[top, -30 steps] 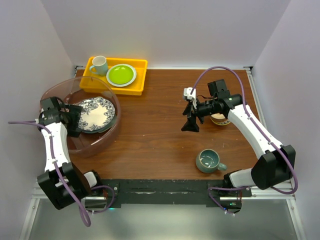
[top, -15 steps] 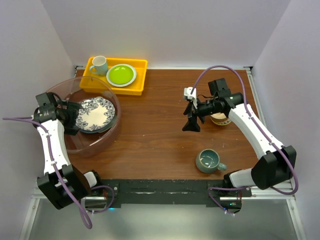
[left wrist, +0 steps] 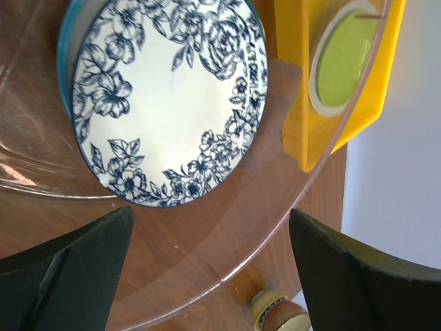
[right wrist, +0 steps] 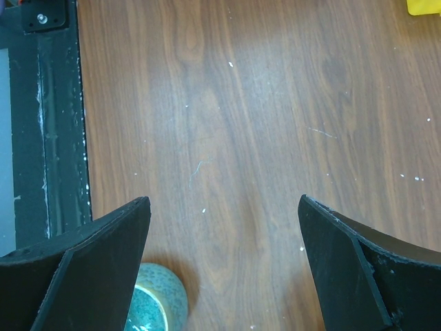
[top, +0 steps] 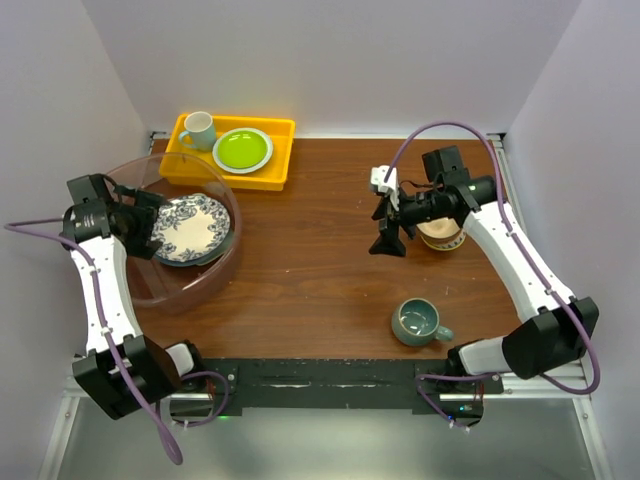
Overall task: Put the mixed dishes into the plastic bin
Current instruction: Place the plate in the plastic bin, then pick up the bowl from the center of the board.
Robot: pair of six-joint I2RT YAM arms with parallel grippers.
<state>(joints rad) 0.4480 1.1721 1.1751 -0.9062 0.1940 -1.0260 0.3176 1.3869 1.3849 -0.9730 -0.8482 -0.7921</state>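
Right gripper (top: 388, 240) spread wide, empty, hovers just left of round cream-tan bowl (top: 441, 238); right arm nearer. Left gripper (top: 143, 222) likewise spread, empty, far left of bowl.

bright, even light from above fills all three views. in the top view, shadows on the wooden table (top: 320, 260) are faint and soft. pale glare streaks the plastic bin (left wrist: 27, 176) at the lower left of the left wrist view. right wrist: wood grain sharp, black fingers (right wrist: 76, 269) in the lower corners featureless.
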